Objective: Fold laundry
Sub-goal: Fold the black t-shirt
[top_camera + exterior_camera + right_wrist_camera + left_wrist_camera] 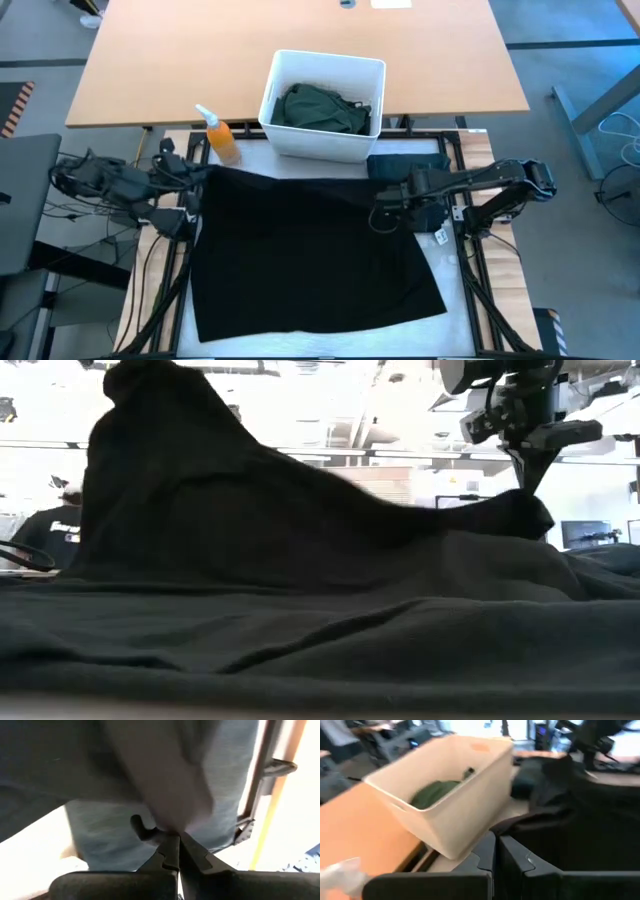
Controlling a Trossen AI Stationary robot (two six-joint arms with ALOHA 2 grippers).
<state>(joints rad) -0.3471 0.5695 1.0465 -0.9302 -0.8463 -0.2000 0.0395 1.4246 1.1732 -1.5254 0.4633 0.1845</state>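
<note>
A wide black garment (pixel 310 250) lies spread over the white table mat. My left gripper (pixel 195 185) is shut at its far left corner. In the low view that side rises to a tall peak (pixel 150 390). My right gripper (pixel 378 215) is shut on the garment's right part, which forms a lower peak (pixel 530 510). A dark green garment (pixel 320 108) lies in the white bin (pixel 325 150) beyond the mat. A folded dark cloth (pixel 410 165) lies at the far right. My left gripper (pixel 496 851) is shut on the black garment at its far left corner (pixel 210 180); the fingers hide the spot itself. They point nearly level. The cloth hangs from that corner in a steep slope, and its lower part rests on the table. My right gripper (pixel 172 840) pinches a raised bit of the black garment's right part (pixel 528 500) between its two fingertips. The fingers come from above, slanting down. The cloth is drawn up into a small peak; one layer or several, I cannot tell. The rest lies on the table.
An orange spray bottle (pixel 222 138) stands left of the bin at the mat's far edge. A wooden desk (pixel 150 70) stretches behind the bin. Black frame rails (pixel 470 250) run along the mat's right side.
</note>
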